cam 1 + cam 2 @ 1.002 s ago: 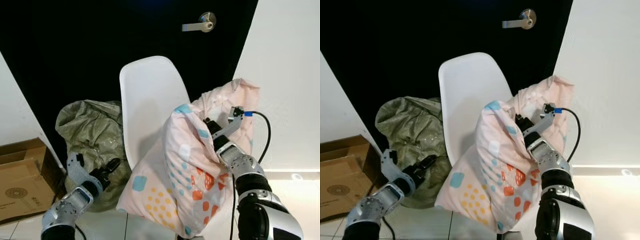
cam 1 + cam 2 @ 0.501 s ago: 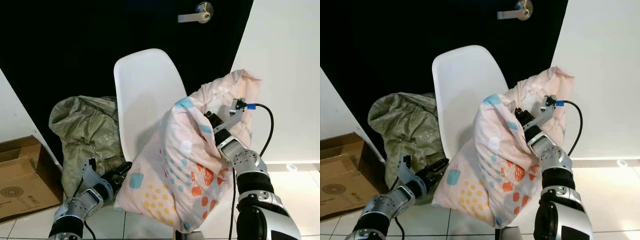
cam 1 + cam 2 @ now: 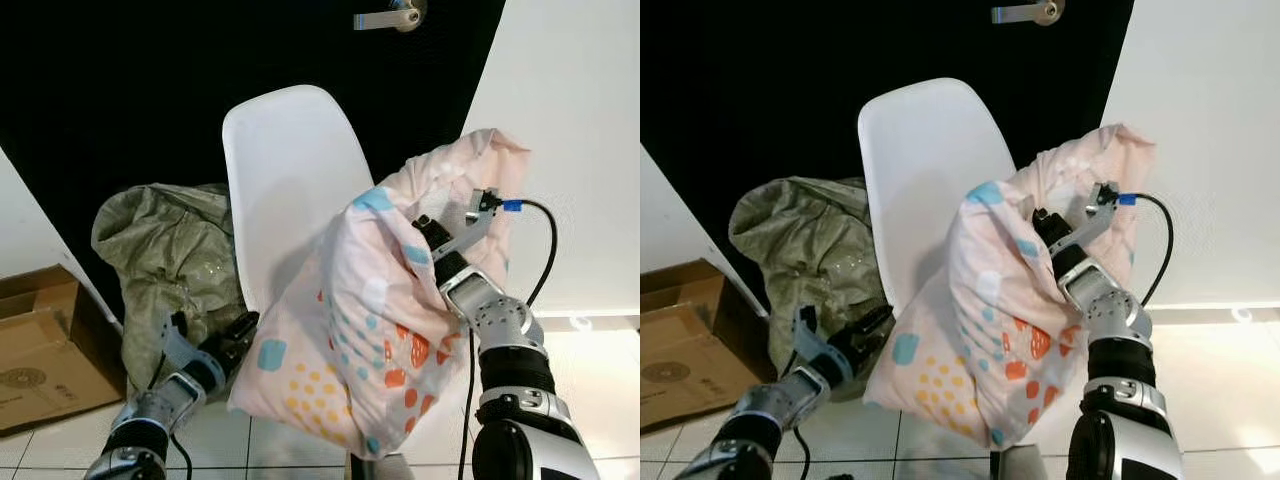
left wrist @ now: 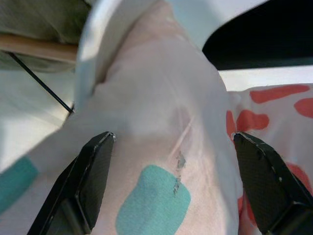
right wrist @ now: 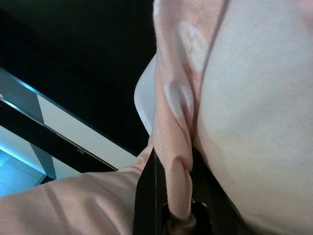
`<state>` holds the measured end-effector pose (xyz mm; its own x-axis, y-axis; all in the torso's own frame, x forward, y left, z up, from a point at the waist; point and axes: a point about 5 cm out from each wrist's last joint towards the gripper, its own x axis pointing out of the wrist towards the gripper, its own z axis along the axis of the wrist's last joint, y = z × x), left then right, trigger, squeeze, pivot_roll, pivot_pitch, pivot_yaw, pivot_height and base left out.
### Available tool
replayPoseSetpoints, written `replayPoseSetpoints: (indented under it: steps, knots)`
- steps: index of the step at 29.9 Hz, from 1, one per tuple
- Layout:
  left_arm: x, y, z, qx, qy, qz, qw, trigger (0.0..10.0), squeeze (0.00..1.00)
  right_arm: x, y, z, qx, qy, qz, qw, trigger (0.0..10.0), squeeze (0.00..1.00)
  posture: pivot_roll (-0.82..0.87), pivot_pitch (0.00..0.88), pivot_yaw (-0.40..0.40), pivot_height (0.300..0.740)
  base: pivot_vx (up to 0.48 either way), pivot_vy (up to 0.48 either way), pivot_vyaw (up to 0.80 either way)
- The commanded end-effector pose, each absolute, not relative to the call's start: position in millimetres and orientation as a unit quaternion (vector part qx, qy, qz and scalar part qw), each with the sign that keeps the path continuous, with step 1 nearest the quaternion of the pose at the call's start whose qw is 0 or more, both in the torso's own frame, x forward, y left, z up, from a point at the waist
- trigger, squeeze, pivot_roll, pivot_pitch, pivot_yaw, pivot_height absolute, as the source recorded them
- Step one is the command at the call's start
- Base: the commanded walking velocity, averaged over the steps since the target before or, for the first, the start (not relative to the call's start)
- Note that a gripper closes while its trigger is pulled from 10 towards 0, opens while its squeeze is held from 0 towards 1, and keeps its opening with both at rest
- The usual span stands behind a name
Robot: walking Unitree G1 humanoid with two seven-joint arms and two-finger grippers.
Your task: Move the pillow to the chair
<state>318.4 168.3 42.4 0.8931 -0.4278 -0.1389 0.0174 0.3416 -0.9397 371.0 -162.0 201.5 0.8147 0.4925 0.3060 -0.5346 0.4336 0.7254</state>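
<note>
A pink pillow [image 3: 375, 320] with coloured spots is held up in front of the white chair [image 3: 285, 170], its lower part draping over the seat's front edge. My right gripper [image 3: 424, 228] is shut on a fold near the pillow's top; in the right wrist view the fold [image 5: 173, 147] is pinched between the fingers [image 5: 145, 196]. My left gripper [image 3: 240, 328] is open at the pillow's lower left corner. In the left wrist view its fingers [image 4: 93, 176] stand wide apart, with the pillow [image 4: 161, 127] and the chair's rim [image 4: 90, 58] just ahead.
A crumpled grey-green bag [image 3: 165, 255] lies left of the chair, and a cardboard box [image 3: 40, 340] sits further left. A black door with a metal handle [image 3: 388, 15] stands behind the chair. A white wall [image 3: 570, 120] is at the right, above a tiled floor.
The camera has shifted, so the chair sits higher and further left in view. My left gripper has moved right to the pillow's lower corner. The right gripper still holds the fold.
</note>
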Motion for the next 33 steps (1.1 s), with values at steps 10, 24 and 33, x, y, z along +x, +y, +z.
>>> replayPoseSetpoints:
  steps: [10, 24, 33]
  knots:
    - [315, 159, 35, -0.538, 0.212, -0.162, 0.799, 10.0, 0.0, 367, -155, 212, 0.439, -0.023, 0.318, 0.84, 10.0, 0.0, -0.28, 0.185, -0.005, 0.57, 0.0, 0.0, 0.0]
    - [320, 169, 36, -0.515, 0.203, -0.136, 0.822, 10.0, 0.0, 352, -149, 212, 0.409, -0.003, 0.325, 0.853, 10.0, 0.0, -0.28, 0.241, -0.001, 0.551, 0.0, 0.0, 0.0]
    - [322, 173, 41, -0.525, 0.19, -0.15, 0.816, 10.0, 0.0, 349, -147, 211, 0.399, 0.001, 0.323, 0.858, 10.0, 0.0, -0.27, 0.254, 0.002, 0.526, 0.0, 0.0, 0.0]
